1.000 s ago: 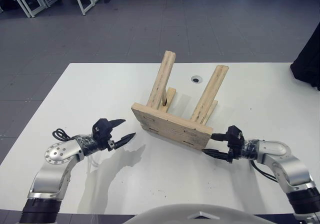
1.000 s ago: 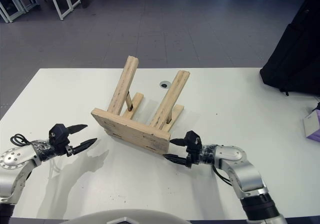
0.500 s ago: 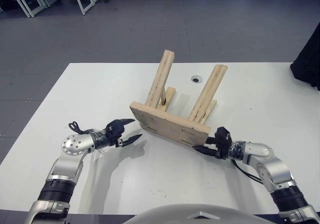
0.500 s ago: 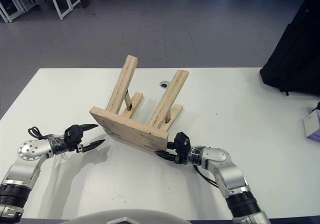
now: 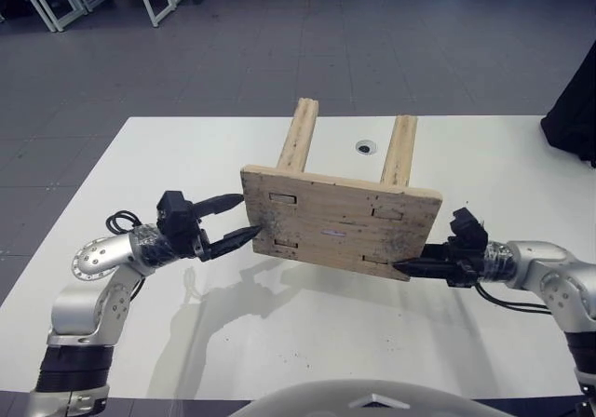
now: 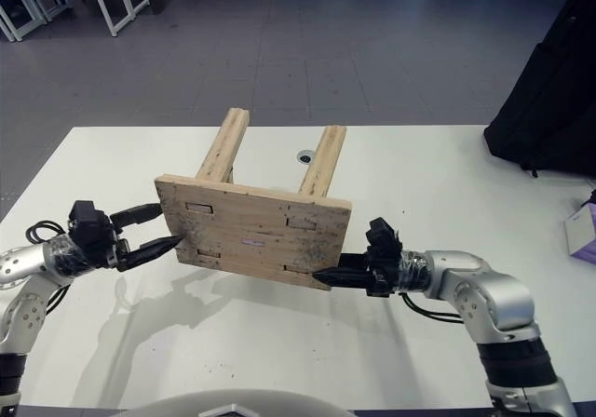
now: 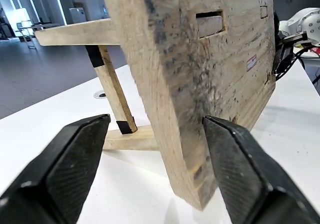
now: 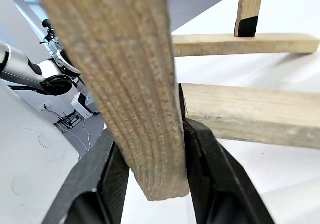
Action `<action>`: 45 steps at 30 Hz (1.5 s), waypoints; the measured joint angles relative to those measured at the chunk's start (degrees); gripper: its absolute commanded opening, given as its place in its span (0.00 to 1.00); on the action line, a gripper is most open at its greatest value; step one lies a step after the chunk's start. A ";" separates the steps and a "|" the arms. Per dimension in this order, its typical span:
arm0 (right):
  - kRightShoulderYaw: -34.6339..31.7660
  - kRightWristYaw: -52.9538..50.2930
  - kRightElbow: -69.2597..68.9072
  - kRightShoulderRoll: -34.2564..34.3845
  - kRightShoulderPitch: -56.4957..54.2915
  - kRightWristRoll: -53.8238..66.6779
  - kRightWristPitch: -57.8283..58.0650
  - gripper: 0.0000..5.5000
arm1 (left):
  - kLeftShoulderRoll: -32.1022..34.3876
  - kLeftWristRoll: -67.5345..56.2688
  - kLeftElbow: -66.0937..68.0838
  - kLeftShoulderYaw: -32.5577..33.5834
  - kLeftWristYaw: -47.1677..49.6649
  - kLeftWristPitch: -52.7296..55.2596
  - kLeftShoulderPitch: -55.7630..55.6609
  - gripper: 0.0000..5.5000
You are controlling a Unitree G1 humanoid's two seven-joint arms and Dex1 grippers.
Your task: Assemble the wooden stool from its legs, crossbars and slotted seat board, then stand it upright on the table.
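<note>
The assembled wooden stool lies tipped on the white table (image 5: 168,156), its slotted seat board (image 5: 340,226) facing me and its two upper legs (image 5: 300,138) pointing away. A crossbar (image 7: 112,91) joins the legs behind the board. The board's near edge appears lifted off the tabletop, with its shadow below. My right gripper (image 5: 410,268) is shut on the board's lower right corner (image 8: 145,109). My left gripper (image 5: 237,220) stands open, its fingers (image 7: 80,154) straddling the board's left edge with gaps on both sides.
A round cable hole (image 5: 367,146) sits in the table behind the legs. A black bag (image 6: 549,100) hangs off the right side, and a purple box (image 6: 585,231) lies at the table's right edge. The near half of the table is bare.
The stool has swung up, so its seat board now faces me and sits higher. My right gripper rose with the corner it holds. My left gripper moved in around the board's left edge.
</note>
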 measured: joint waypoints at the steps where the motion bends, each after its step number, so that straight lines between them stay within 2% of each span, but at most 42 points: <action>1: -0.86 -0.12 0.17 -0.04 -1.04 1.51 1.18 0.24 | 0.03 -1.35 -1.04 0.14 -0.05 2.15 1.52 0.62; 4: -2.06 -0.94 0.50 0.29 -3.12 3.74 3.64 0.24 | -0.25 -5.18 -4.32 -0.14 -0.09 7.73 4.00 0.62; 12: -5.46 -3.56 1.88 0.60 -5.64 10.89 12.32 0.23 | -2.71 -10.09 -9.55 2.11 3.37 12.07 4.10 0.62; 18: -12.30 -14.81 0.58 6.53 -4.92 20.82 16.31 0.23 | -4.50 -9.85 -15.13 4.24 8.60 12.30 6.17 0.62; 22: -15.70 -28.13 -1.34 13.01 -5.08 28.58 16.61 0.23 | -5.73 -9.52 -16.10 4.60 12.18 12.29 6.14 0.62; 26: -17.46 -41.17 -3.70 18.51 -5.62 35.77 14.50 0.23 | -6.68 -10.36 -16.72 5.26 13.97 12.34 5.91 0.62; 32: -16.86 -53.89 -7.77 23.44 -5.61 41.57 8.97 0.24 | -7.02 -11.84 -17.92 5.46 16.67 12.33 5.24 0.62; 37: -16.18 -60.39 -9.84 27.45 -5.72 42.74 1.71 0.25 | -7.79 -12.44 -20.68 4.81 22.79 12.34 0.61 0.62; 45: -13.61 -80.91 -12.33 31.30 -7.19 51.92 -7.96 0.28 | -9.54 -16.19 -25.28 3.69 32.47 12.49 -2.88 0.62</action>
